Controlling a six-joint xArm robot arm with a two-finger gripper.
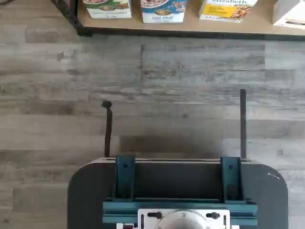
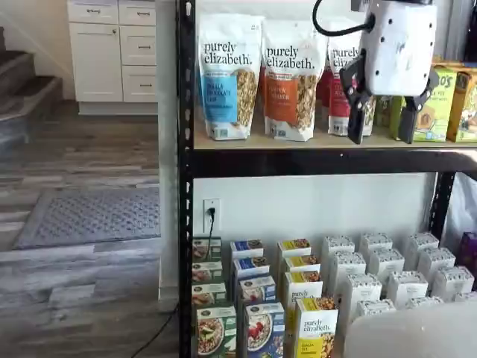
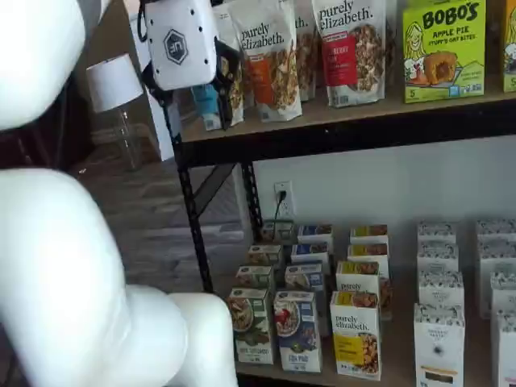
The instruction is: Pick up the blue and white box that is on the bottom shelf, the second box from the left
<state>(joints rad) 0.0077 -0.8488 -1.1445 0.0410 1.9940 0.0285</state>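
Note:
The blue and white box [image 2: 264,332] stands at the front of the bottom shelf [image 3: 397,355], between a green carton and a yellow one, with more of its kind lined up behind it. It shows in both shelf views [image 3: 297,330], and its lower front appears in the wrist view [image 1: 163,10]. My gripper [image 2: 382,133] hangs high up in front of the upper shelf, far above the box. Its two black fingers [image 2: 357,112] point down with a plain gap between them and nothing in it.
Granola bags [image 2: 228,74] and Bobo's cartons [image 3: 443,48] fill the upper shelf. Green cartons [image 2: 215,332], yellow cartons [image 2: 316,332] and white cartons [image 2: 387,287] crowd the bottom shelf. The rack's black post [image 2: 184,224] stands left. My white arm [image 3: 56,266] fills a shelf view's left side.

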